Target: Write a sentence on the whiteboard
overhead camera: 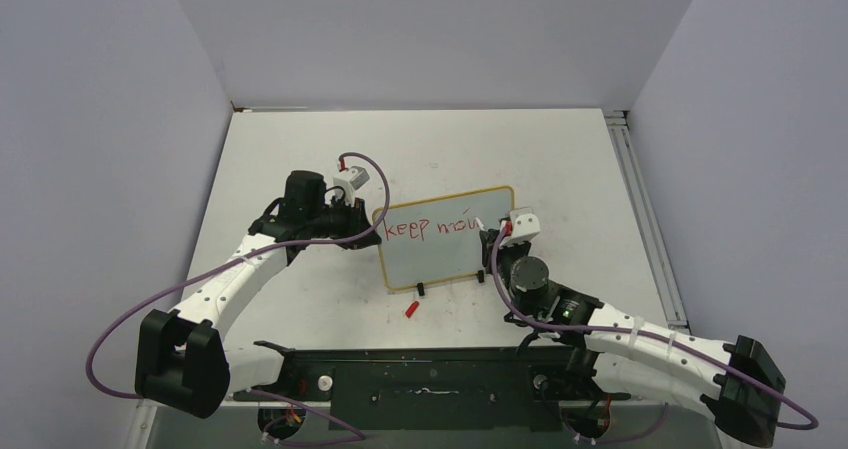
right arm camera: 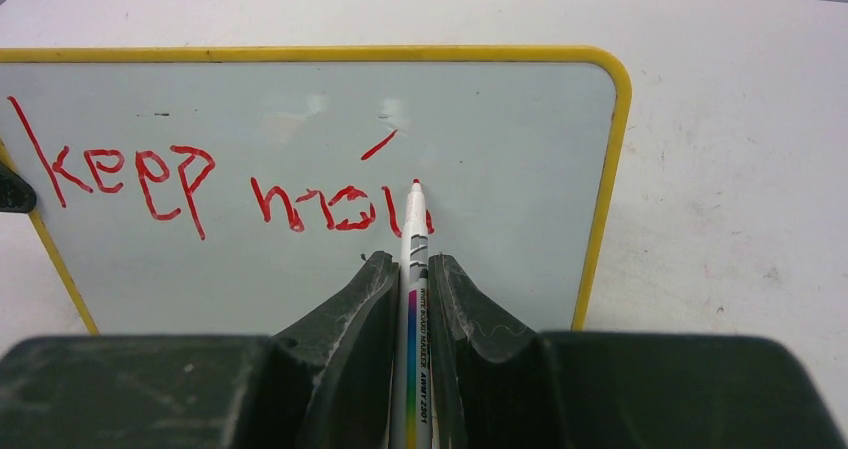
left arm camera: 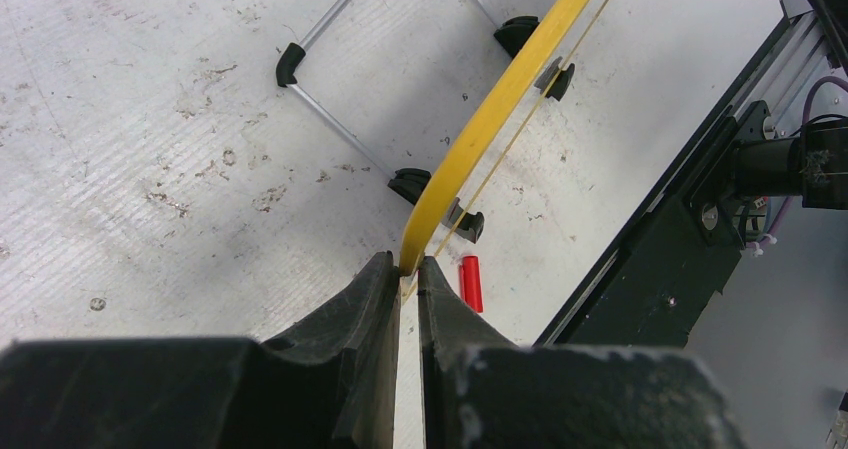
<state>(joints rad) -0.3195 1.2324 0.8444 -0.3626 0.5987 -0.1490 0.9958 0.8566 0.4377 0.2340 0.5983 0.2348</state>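
The whiteboard [overhead camera: 445, 239] stands upright at mid table, pale face in a yellow frame [right arm camera: 610, 189]. On it the sentence [right arm camera: 230, 184] in red reads "keep mov" with a short stroke above. My right gripper [right arm camera: 410, 261] is shut on a white marker [right arm camera: 412, 269]; the marker's red tip rests on the board at the end of the writing. My left gripper [left arm camera: 408, 265] is shut on the whiteboard's left edge, the yellow frame [left arm camera: 490, 109] running away from its fingertips. In the top view the left gripper [overhead camera: 362, 219] sits at the board's left side and the right gripper [overhead camera: 500, 234] at its right.
A red marker cap [overhead camera: 411, 309] [left arm camera: 470, 283] lies on the table in front of the board, near one black foot [left arm camera: 466, 224]. A wire stand with black ends [left arm camera: 290, 64] lies behind the board. A black rail [overhead camera: 440, 379] runs along the near edge.
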